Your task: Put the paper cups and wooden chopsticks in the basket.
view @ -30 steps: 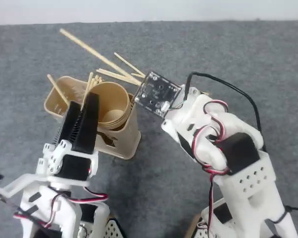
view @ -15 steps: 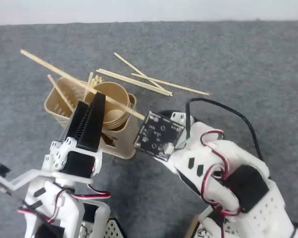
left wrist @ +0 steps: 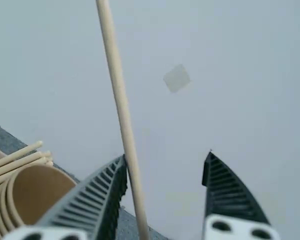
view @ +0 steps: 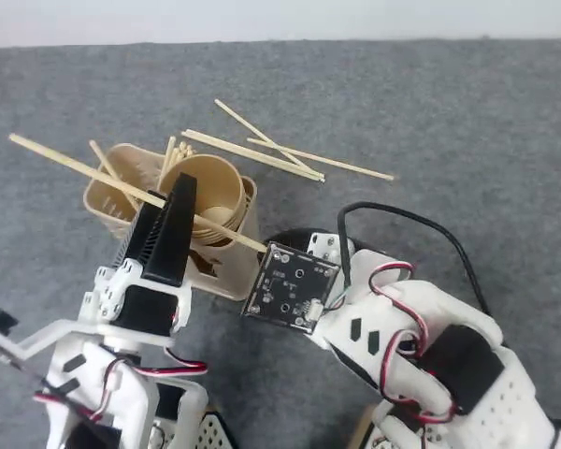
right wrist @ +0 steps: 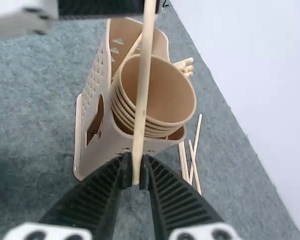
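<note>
right gripper [right wrist: 132, 172] clamped tight on one chopstick [right wrist: 142, 90], which slants across the basket [right wrist: 97, 85] and the stacked cups [right wrist: 165, 95] (possibly touching a rim). left gripper [left wrist: 165, 185] over the basket, jaws apart, empty. other sticks [view: 280, 154] lie on the carpet [view: 449, 112] just beyond.

High camera looks steeply down; wrist cameras ride close behind left end effector [left wrist: 166, 156] (facing the wall [left wrist: 225, 70]) and right end effector [right wrist: 134, 159] — all share the paper cups [view: 204, 187].

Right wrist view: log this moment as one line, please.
right gripper: jaws shut on chopstick | chopstick: over basket and paper cups | left gripper: jaws open | loose chopsticks: on table beyond basket
</note>
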{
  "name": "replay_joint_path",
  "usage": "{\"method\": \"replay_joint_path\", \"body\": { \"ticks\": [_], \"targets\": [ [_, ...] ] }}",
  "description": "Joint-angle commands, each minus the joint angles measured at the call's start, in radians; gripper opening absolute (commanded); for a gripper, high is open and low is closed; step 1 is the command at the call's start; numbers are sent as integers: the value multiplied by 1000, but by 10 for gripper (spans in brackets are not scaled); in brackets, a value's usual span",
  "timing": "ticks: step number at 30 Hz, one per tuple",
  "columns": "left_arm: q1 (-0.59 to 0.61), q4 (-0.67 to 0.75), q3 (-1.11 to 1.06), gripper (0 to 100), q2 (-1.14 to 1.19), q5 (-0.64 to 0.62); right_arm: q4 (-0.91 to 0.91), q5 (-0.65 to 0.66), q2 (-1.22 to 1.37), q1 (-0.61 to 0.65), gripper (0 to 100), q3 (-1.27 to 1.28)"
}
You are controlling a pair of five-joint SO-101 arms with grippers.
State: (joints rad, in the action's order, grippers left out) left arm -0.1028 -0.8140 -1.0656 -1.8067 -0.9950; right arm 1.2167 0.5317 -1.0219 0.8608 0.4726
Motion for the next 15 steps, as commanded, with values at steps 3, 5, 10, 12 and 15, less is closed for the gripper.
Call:
{"method": "replay_joint_path", "body": {
  "ticks": [3, 5, 10, 12, 15],
  "targets": [
    [-5, 25, 2, 225, -12, -12, -38, 12, -5, 12, 7, 35],
    [-3, 25, 2, 182, -12, -12, -38, 14, -5, 12, 7, 37],
    [-3, 25, 2, 9, -12, -8, -38, 14, -5, 12, 7, 37],
    [-3, 25, 2, 26, -12, -8, -38, 14, -7, 12, 7, 37],
    [-3, 25, 1, 25, -12, -8, -38, 14, -7, 8, 7, 37]
  ]
}}
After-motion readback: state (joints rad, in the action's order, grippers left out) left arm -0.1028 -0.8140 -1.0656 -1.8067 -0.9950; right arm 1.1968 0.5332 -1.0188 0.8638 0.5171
